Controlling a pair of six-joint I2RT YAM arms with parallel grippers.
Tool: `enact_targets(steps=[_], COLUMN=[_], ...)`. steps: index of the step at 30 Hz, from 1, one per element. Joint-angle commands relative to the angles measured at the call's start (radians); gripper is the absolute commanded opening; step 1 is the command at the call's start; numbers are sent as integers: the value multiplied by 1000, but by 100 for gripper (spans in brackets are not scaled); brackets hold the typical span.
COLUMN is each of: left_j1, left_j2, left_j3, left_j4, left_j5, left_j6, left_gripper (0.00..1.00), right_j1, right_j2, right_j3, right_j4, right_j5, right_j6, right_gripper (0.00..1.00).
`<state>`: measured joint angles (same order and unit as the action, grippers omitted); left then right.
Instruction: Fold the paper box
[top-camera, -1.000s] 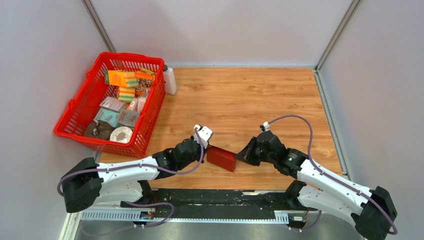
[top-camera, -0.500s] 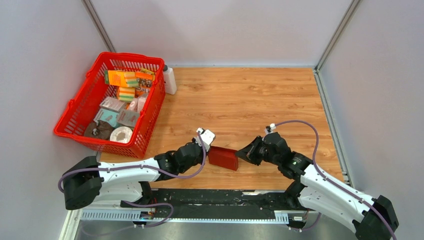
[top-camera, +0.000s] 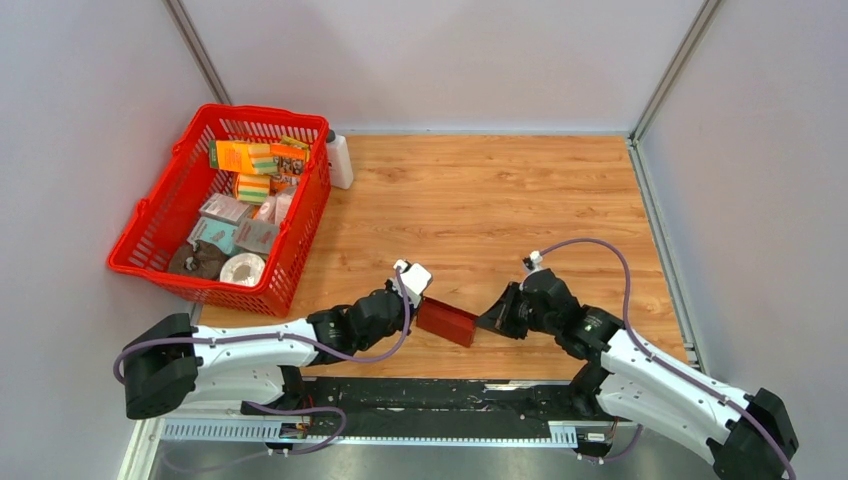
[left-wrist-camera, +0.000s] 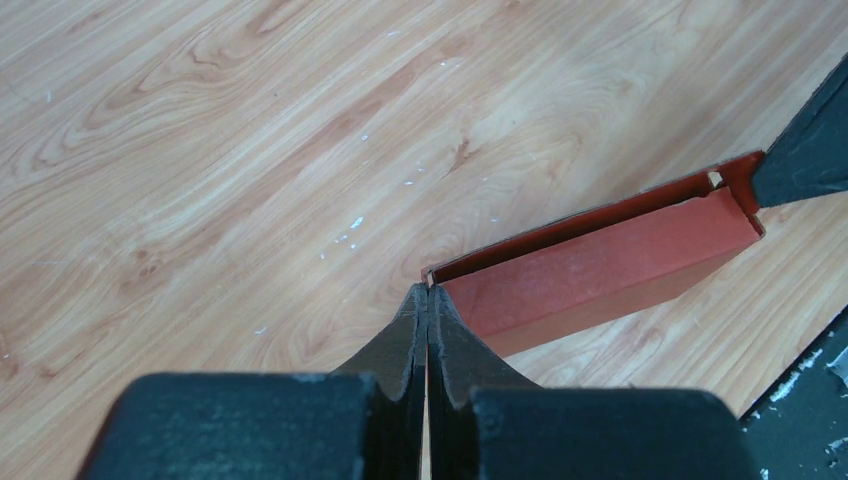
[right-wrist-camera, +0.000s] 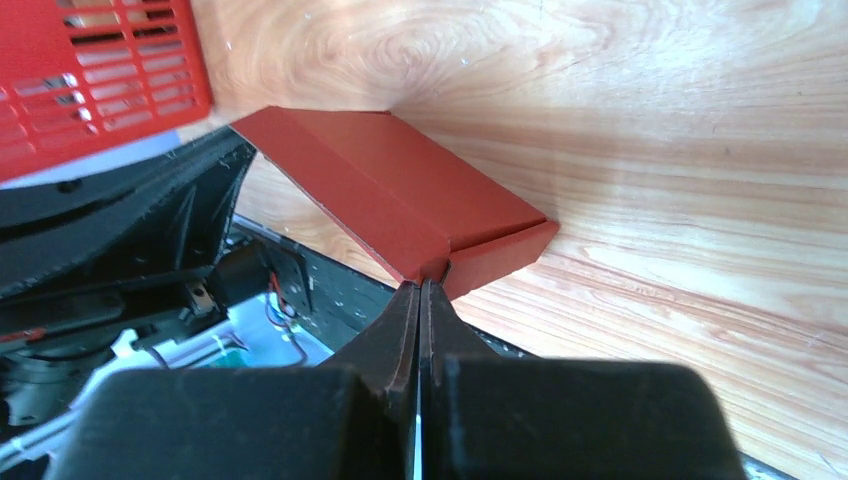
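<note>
Red mesh basket (top-camera: 232, 292) sits far left on the desk (top-camera: 480, 190), loaded with printed packages (top-camera: 243, 158); a white bottle (top-camera: 339, 160) stands just beside its back right corner. Left claw (top-camera: 413, 303) is low near the desk's front edge, fingers (left-wrist-camera: 400, 340) pressed together on the thin wall at the left end of the paper box (top-camera: 445, 322). The box is dark red, small and rectangular, open on top in the left wrist view, tilted, and spans the gap between both claws. Right claw (top-camera: 488, 318) is pinched tight on the box's right-end corner, fingers (right-wrist-camera: 395, 330) closed on the card. Can't tell if the box's underside touches the desk.
</note>
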<state>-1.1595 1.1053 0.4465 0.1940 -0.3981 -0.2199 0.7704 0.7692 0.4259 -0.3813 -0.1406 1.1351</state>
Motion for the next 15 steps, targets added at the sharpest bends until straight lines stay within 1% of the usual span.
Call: enact_targets(steps=[1, 3, 6, 10, 13, 15], left_j1=[-15, -22, -38, -63, -78, -83], left_j2=[-18, -10, 4, 11, 4, -7], left_j3=[-23, -29, -32, -52, -81, -92], left_j4=[28, 39, 51, 61, 76, 78], left_j5=[4, 1, -11, -45, -67, -77], left_j6=[-21, -32, -44, -61, -78, -87], left_gripper=[0, 0, 0, 0, 0, 0], right_j1=[47, 87, 128, 173, 204, 211], right_j2=[-2, 13, 38, 38, 45, 30], right_j3=[34, 27, 5, 23, 46, 44], right_j4=[-54, -56, -7, -28, -50, -47], right_j5=[19, 38, 47, 114, 131, 110], right_j6=[-124, -120, -98, -93, -129, -147], right_gripper=[0, 0, 0, 0, 0, 4])
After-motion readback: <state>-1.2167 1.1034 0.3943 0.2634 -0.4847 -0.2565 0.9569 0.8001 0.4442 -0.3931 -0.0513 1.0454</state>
